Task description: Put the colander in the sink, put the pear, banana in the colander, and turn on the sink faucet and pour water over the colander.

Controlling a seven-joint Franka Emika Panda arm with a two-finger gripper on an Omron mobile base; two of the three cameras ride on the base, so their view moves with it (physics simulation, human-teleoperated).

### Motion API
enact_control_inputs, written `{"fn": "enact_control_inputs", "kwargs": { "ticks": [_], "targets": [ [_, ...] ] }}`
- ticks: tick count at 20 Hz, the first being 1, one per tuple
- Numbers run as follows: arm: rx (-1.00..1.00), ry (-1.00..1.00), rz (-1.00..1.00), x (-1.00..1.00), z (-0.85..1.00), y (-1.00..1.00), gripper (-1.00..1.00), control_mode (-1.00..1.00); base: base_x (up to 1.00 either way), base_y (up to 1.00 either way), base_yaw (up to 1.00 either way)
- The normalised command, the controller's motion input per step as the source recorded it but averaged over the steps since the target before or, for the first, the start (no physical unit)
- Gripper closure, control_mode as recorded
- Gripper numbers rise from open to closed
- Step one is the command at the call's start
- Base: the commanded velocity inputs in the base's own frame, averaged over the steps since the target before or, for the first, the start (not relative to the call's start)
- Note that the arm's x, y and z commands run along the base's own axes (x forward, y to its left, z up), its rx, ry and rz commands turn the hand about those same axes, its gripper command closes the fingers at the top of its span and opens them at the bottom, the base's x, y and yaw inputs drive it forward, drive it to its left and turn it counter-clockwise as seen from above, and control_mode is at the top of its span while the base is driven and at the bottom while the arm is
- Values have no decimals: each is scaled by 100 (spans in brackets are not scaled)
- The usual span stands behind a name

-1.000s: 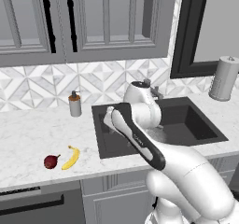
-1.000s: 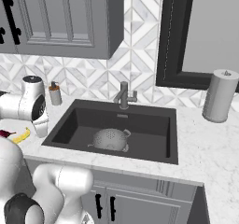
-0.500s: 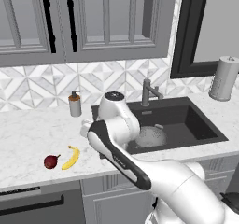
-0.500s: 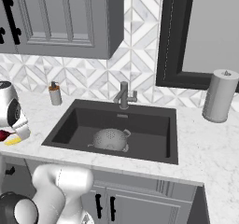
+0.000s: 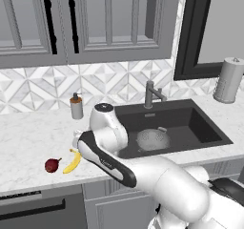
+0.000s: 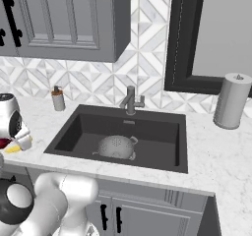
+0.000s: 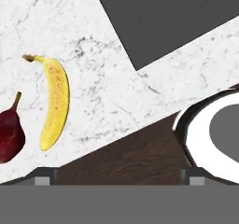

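Marble counter [image 5: 33,142] runs wide beneath us, white and veined; set into it we see the sink [image 5: 200,128], a dark grey basin, with the sink faucet [image 5: 150,93] upright at its back rim, at twelve o'clock from the bowl inside it; the colander [image 5: 153,139] sits on the basin floor, upright, its dotted grey metal plain from the right base camera as well [image 6: 116,147]; a grey soap dispenser [image 5: 76,106] stands on the counter at about ten o'clock from the sink's near corner; a paper towel roll [image 5: 228,80] stands well apart at the sink's two o'clock. On the counter, at about nine o'clock from the sink's front corner, lies the banana [image 5: 72,162], yellow and curved; just beside it, at its eight o'clock, rests the pear [image 5: 52,165], dark red, stem showing; from the hand camera the two are close but apart. Our gripper [image 7: 116,177] hangs above the counter edge near the fruit; its fingertips [image 7: 45,177] stand wide apart with nothing between them.
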Motion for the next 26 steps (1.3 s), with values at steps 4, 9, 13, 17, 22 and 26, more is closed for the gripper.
{"fn": "enact_control_inputs", "kwargs": {
  "ticks": [4,9,13,17,22,26],
  "targets": [
    [-1,0,5,50,-25,32,-100,-100,0,0,0],
    [-6,3,2,49,-11,36,-100,-100,0,0,0],
    [-9,11,1,45,-15,31,-100,-100,0,0,0],
    [-8,13,2,37,-25,14,-100,-100,0,0,0],
    [-4,5,1,18,-39,2,-100,-100,0,0,0],
    [-6,-1,0,0,-49,16,-100,-100,0,0,0]
  ]
}}
